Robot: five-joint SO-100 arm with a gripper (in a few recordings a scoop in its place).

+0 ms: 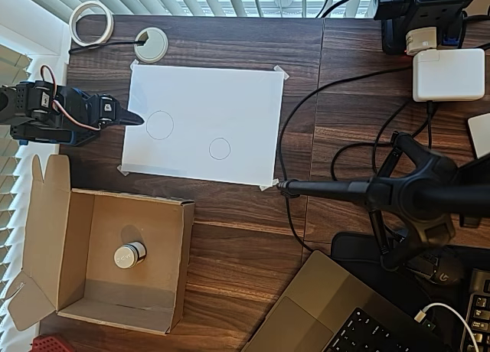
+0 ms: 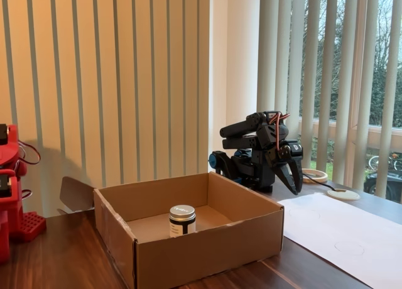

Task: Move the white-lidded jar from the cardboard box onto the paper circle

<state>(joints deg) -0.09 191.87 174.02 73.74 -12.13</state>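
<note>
SO-100 arm [image 2: 257, 152]: matte black printed segments, blocky servo housings, blue parts at base. Red and white servo cable loops over upper joints (visible in both views). Gripper [image 2: 291, 177]: two black tapered fingers, pointed tips. Small pale labels on servo faces, unreadable.

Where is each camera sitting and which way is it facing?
Overhead view: above the desk, looking straight down on the box, the jar inside it, the sheet with the small circle; the arm enters at the picture's left, gripper at the sheet's edge.
Fixed view: low at desk height, facing the blinds across the box; the folded arm stands behind it, gripper pointing down.
Shared: box, jar, sheet, gripper.
</note>
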